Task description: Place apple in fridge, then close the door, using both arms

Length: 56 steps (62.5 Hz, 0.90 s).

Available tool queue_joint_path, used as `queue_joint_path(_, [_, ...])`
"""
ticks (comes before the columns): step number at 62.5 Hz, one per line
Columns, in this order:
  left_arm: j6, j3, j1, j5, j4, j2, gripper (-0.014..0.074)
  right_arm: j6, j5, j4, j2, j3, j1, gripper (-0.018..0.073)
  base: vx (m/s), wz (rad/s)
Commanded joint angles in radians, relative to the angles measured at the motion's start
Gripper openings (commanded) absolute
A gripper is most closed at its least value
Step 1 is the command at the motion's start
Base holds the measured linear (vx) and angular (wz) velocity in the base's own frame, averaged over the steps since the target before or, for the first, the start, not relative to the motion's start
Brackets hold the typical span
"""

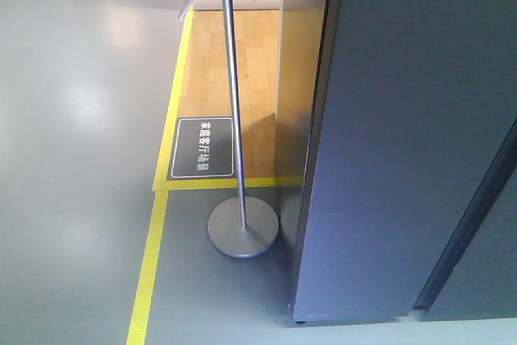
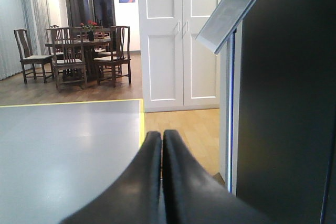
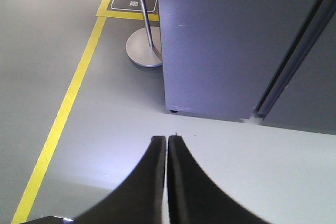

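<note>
The fridge [image 1: 404,135] fills the right of the front view as a tall dark grey body. A dark seam [image 1: 472,216] splits off a second grey panel, and I cannot tell which panel is the door. None of its white inside shows. The apple is out of view. My left gripper [image 2: 161,134] is shut and empty, pointing across the floor with the fridge [image 2: 283,103] just to its right. My right gripper [image 3: 167,138] is shut and empty too, hanging over grey floor in front of the fridge's [image 3: 226,40] bottom edge.
A chrome sign stand [image 1: 242,229] stands close to the fridge's left side, its tilted board [image 2: 231,14] up high. Yellow floor tape [image 1: 149,264] borders a floor placard [image 1: 202,148]. White double doors [image 2: 178,40] and a dining table with chairs [image 2: 79,51] lie farther off.
</note>
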Motion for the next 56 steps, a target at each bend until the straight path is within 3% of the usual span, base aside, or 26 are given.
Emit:
queue_joint_path(1, [0.0, 0.029, 0.001, -0.064, -0.003, -0.015, -0.0006, -0.005, -0.054, 0.0, 0.017, -0.021, -0.002, -0.0003, 0.0, 0.0])
queue_joint_path(56, [0.0, 0.021, 0.001, -0.068, -0.003, -0.015, -0.0006, -0.005, -0.053, 0.0, 0.017, -0.021, -0.002, -0.0003, 0.0, 0.0])
